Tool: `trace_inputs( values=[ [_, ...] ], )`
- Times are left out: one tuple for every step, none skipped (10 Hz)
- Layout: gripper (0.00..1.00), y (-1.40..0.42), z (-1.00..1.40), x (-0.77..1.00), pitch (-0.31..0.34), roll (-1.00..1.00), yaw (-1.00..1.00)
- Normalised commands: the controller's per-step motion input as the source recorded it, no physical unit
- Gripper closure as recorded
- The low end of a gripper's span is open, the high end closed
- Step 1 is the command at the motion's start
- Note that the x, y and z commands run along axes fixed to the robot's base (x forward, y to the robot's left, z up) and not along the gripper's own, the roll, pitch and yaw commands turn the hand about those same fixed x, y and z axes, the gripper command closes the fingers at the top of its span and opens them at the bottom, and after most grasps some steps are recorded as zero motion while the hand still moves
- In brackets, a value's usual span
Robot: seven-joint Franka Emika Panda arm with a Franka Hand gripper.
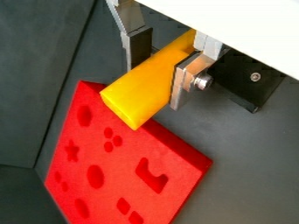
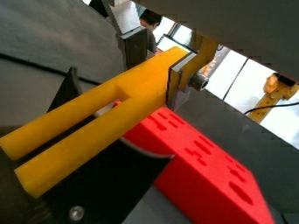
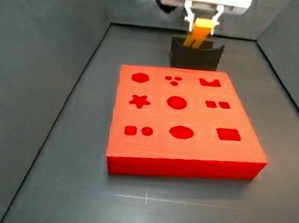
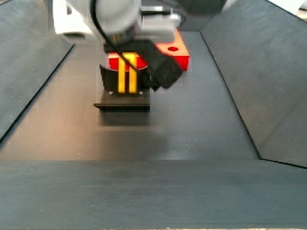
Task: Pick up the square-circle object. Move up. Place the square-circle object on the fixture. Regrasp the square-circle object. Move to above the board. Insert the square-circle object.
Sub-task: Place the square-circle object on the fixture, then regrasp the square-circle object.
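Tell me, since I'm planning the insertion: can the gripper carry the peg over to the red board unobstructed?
Probably yes. The gripper holds the square-circle object over the fixture, and nothing stands on the board beside it.

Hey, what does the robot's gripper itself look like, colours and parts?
The gripper has flat silver plate fingers with dark pads, and a round silver bolt on one finger. In a side view the gripper has a white body above. Behind the fingers sits a black bracket with screw holes. A black cable but no markings are visible.

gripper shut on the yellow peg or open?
Shut: above the dark notched fixture, the gripper has silver fingers pressed against the yellow two-pronged peg.
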Motion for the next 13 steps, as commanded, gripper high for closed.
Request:
trace_inputs(
  values=[
    [1.0, 0.03, -0.41, 0.08, -0.023, -0.07, 0.03],
    [1.0, 0.02, -0.19, 0.07, -0.01, -0.07, 0.02],
    [0.0, 0.0, 0.0, 0.0, 0.0, 0.0, 0.0],
    [0.0, 0.0, 1.0, 0.0, 0.016, -0.06, -0.01],
    [0.0, 0.0, 1.0, 0.0, 0.016, -0.05, 0.0],
    [0.0, 0.01, 1.0, -0.01, 0.026, -0.03, 0.01],
    [0.0, 0.0, 1.0, -0.02, 0.036, 0.01, 0.01],
    [0.0, 0.01, 1.0, -0.02, 0.043, 0.02, 0.01],
    [0.0, 0.01, 0.88, -0.03, 0.06, 0.03, 0.0],
    [0.0, 0.01, 0.7, -0.03, 0.067, 0.03, 0.0],
    [0.0, 0.01, 0.51, -0.03, 0.076, 0.03, -0.01],
    [0.0, 0.01, 0.33, -0.02, 0.082, 0.03, -0.02],
    [0.0, 0.0, 0.0, -1.0, 0.013, 0.03, 0.0]
  ],
)
